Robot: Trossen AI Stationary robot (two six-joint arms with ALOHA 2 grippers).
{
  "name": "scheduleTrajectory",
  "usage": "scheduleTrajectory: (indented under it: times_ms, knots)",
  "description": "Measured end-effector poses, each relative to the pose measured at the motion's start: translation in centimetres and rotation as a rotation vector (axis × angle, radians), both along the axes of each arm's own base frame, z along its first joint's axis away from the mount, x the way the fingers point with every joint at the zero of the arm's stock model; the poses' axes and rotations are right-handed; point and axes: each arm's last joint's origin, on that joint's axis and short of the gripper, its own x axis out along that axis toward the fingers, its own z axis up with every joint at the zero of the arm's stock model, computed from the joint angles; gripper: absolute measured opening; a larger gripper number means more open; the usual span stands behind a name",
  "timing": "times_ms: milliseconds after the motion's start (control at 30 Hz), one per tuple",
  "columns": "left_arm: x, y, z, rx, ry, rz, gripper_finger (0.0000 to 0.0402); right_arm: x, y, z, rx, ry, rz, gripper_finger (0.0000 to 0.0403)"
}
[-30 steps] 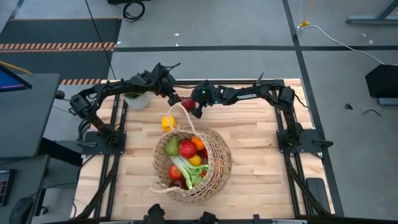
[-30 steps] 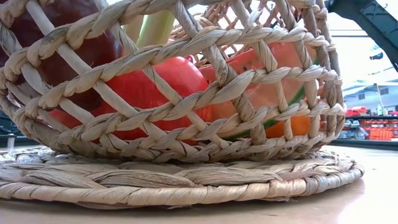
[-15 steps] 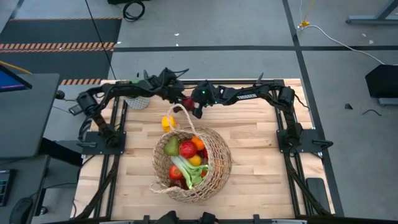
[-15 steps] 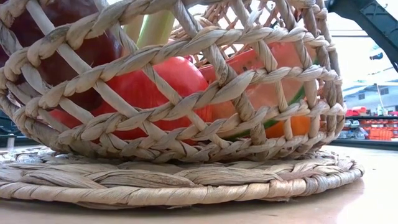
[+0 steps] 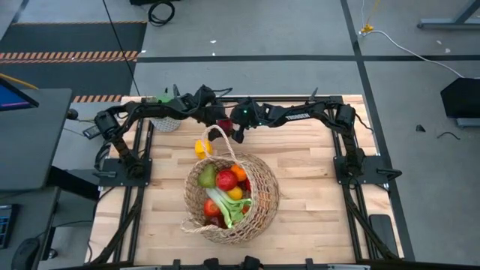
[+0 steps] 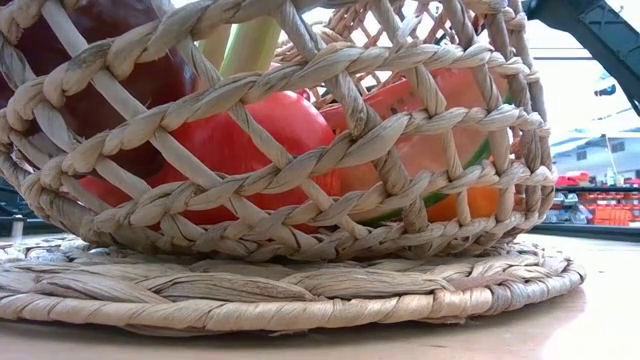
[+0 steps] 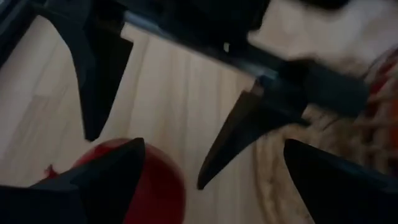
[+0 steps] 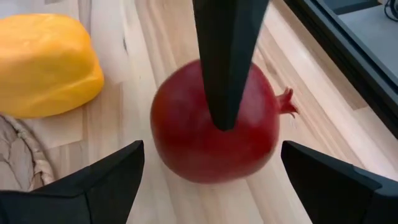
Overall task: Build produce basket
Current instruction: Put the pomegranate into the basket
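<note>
Pomegranate [image 8: 214,134] beside yellow pepper [image 8: 46,65], left gripper [image 5: 212,118] and right gripper [image 5: 234,129] spread over it, basket [image 5: 259,199] near.

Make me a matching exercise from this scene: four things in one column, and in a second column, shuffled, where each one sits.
Things:
1. round dark red pomegranate
2. blocky yellow pepper
3. long green-white leek
4. small white-potted green plant

Places:
A. lying inside the round tan wicker basket
B. at the table's far edge, under the left arm
C. on the bare wood between both grippers, outside the basket
D. on the bare wood next to the basket's loop handle

Pairs: 1-C, 2-D, 3-A, 4-B
</note>
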Motion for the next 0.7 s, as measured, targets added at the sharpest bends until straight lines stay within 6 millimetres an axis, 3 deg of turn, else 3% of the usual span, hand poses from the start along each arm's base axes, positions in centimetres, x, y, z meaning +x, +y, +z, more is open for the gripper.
scheduleTrajectory:
  times_ms: [133,367,700]
  knots:
    - [-0.3,0.5,-0.2,0.171,0.082,0.048,0.0391,0.0,0.0,-0.1,0.005,0.006,-0.003,0.0381]
    - [-0.8,0.9,-0.2,0.31,0.168,0.073,0.0391,0.0,0.1,-0.1,0.022,0.004,-0.015,0.0381]
    - [-2.7,0.2,3.7,0.379,0.174,0.098,0.0391,-0.1,0.1,-0.1,0.027,0.008,-0.018,0.0381]
